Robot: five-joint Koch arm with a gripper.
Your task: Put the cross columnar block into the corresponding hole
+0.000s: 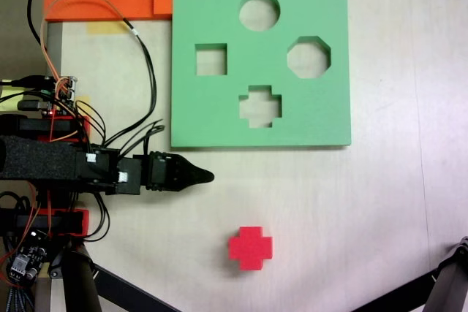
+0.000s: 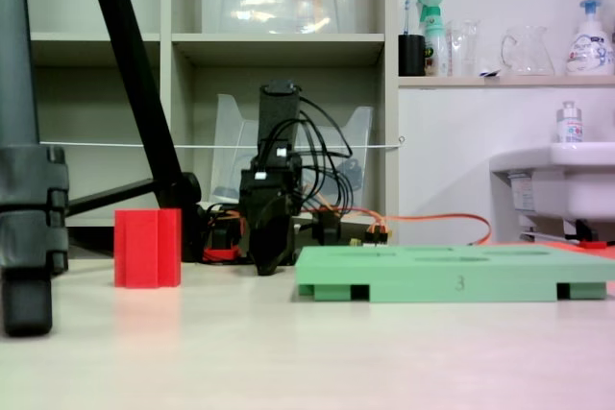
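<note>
Black gripper lies low over the pale table, tip pointing right in the top-down fixed view; its jaws converge to a single point, nothing is held, and whether they are parted cannot be told. It sits just below the lower left corner of the flat green square foam board, short of touching it.

Board carries four cutouts: round, square, octagonal and the plus-shaped corresponding hole. All four show bare table inside.

Small bright red foam cross columnar block stands upright on the table, well apart from the board, below the plus-shaped hole and to the lower right of the gripper tip. In the low fixed view the block stands left of the gripper.
</note>
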